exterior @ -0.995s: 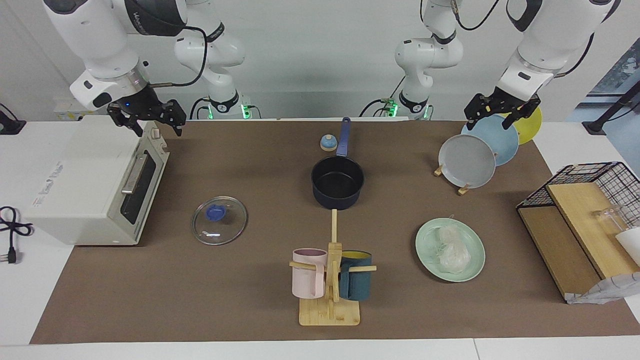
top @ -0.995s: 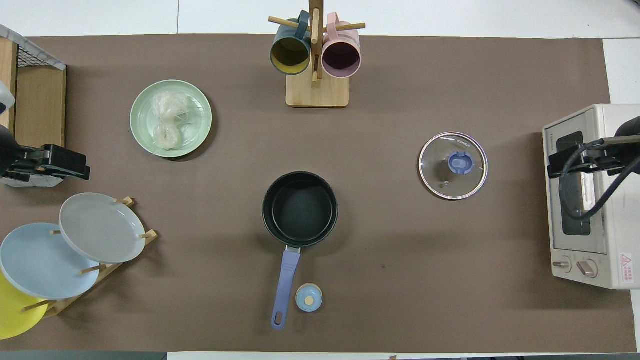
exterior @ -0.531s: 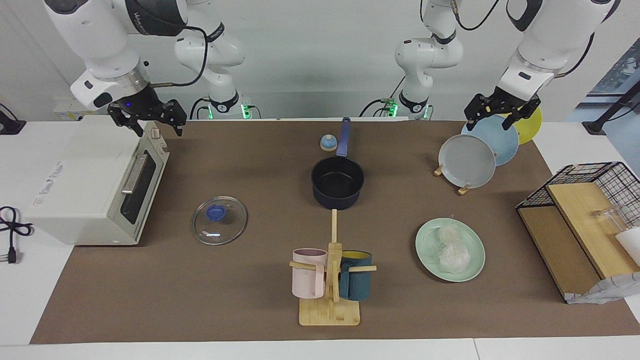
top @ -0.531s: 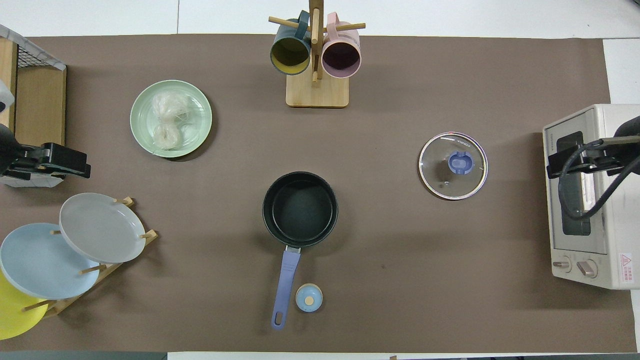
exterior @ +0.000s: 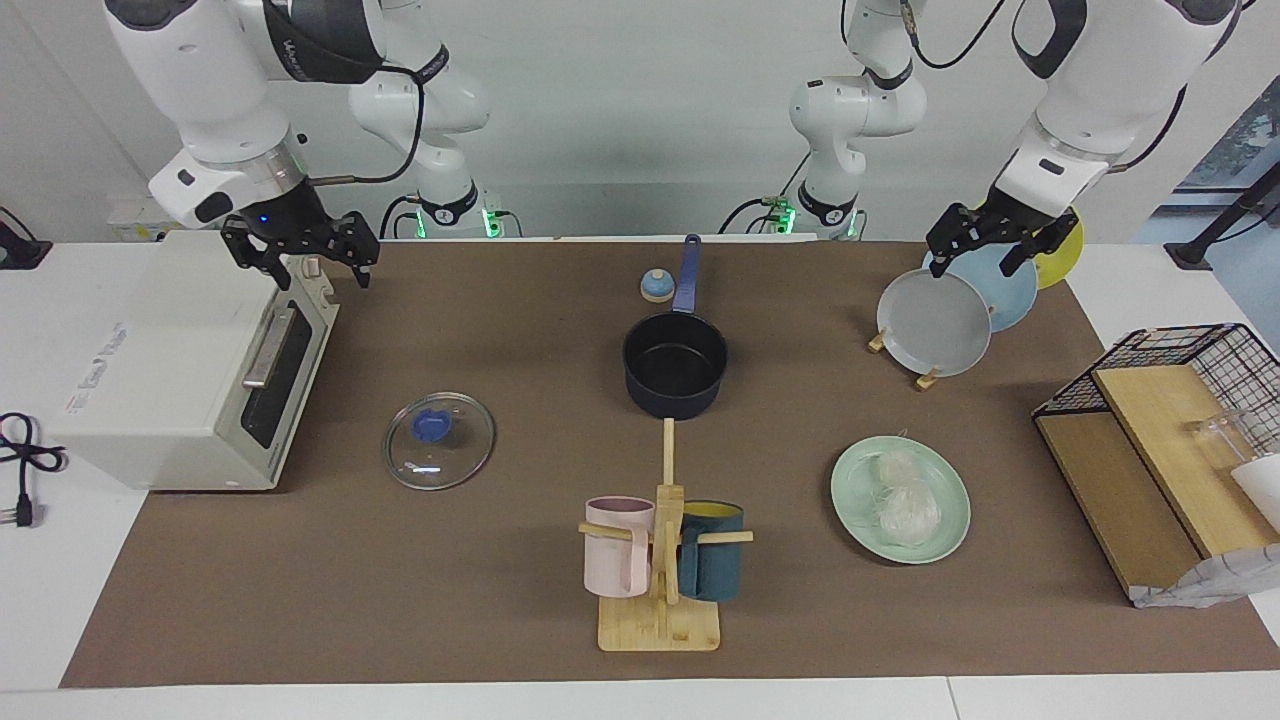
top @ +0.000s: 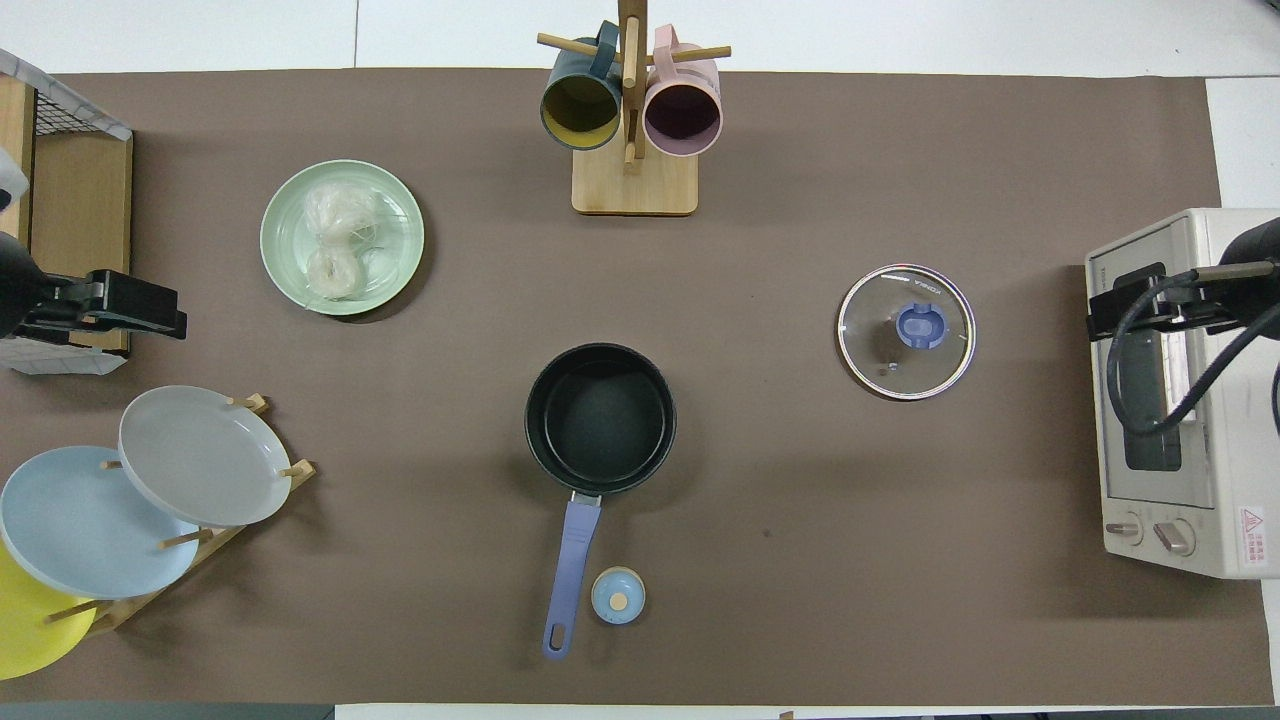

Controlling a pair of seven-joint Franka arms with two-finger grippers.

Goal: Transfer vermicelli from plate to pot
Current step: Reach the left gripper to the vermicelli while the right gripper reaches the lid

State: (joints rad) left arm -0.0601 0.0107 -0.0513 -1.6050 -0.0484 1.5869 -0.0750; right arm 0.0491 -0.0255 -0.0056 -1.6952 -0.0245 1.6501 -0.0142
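The vermicelli (exterior: 905,500) lies as two whitish tangles on the mint-green plate (exterior: 848,492), toward the left arm's end of the table; it also shows in the overhead view (top: 335,245) on the plate (top: 397,240). The navy pot (exterior: 675,365) stands empty mid-table, its blue handle pointing toward the robots; it also shows in the overhead view (top: 600,418). My left gripper (exterior: 985,250) is open and empty, in the air over the plate rack, and shows in the overhead view (top: 135,312). My right gripper (exterior: 300,258) is open and empty over the toaster oven, and shows in the overhead view (top: 1130,312).
A plate rack with a grey plate (exterior: 935,322), a light blue one and a yellow one stands nearer to the robots than the mint plate. A glass lid (exterior: 439,427), a toaster oven (exterior: 180,360), a mug stand (exterior: 660,560), a wire-and-wood shelf (exterior: 1150,450) and a small blue timer (exterior: 656,286) are here too.
Both grippers have shifted a little away from the robots, still open and empty. Nothing on the table has moved.
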